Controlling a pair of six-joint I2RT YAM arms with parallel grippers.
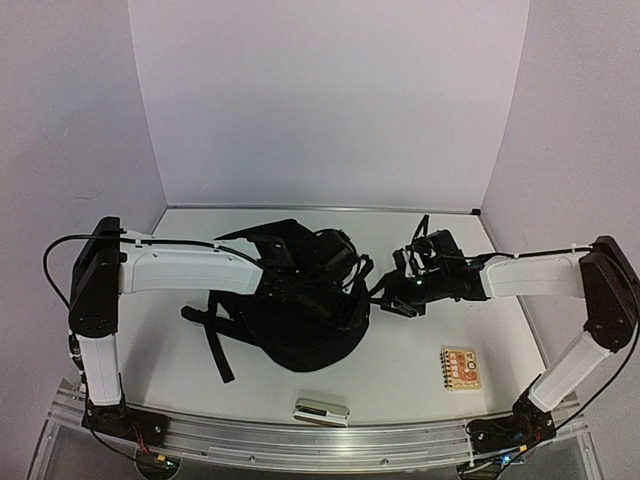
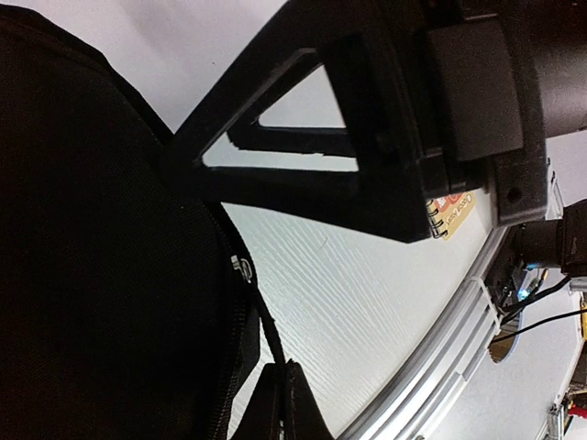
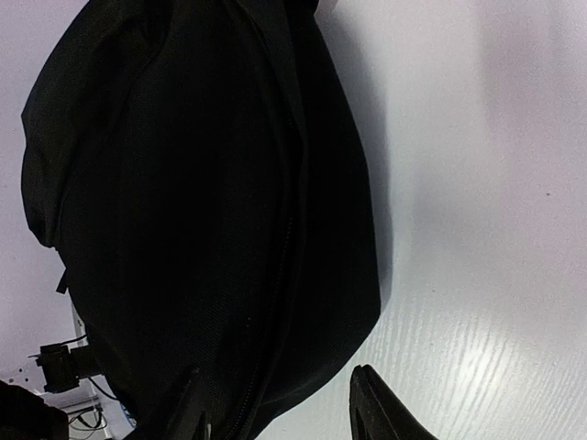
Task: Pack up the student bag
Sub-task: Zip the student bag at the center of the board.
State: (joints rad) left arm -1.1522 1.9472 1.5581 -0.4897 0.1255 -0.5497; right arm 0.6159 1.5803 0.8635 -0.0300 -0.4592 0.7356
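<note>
Nearby notebook (image 1: 461, 368), case (image 1: 322, 410); left gripper (image 2: 282, 374) pressed together by student bag (image 1: 300, 335), right gripper (image 3: 280, 383) spread.

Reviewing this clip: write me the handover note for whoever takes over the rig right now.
Left gripper: shut, apparently pinching the student bag at its zipper edge.
Right gripper: open, jaws straddling the bag's side edge, gripping nothing.
The bag lies mid-table. The spiral notebook and the small silver object lie outside it, towards the front edge.
Done: the left grip on the bag. Whether the bag is open cannot be told.
Left, probably: open the bag and put both items in.
</note>
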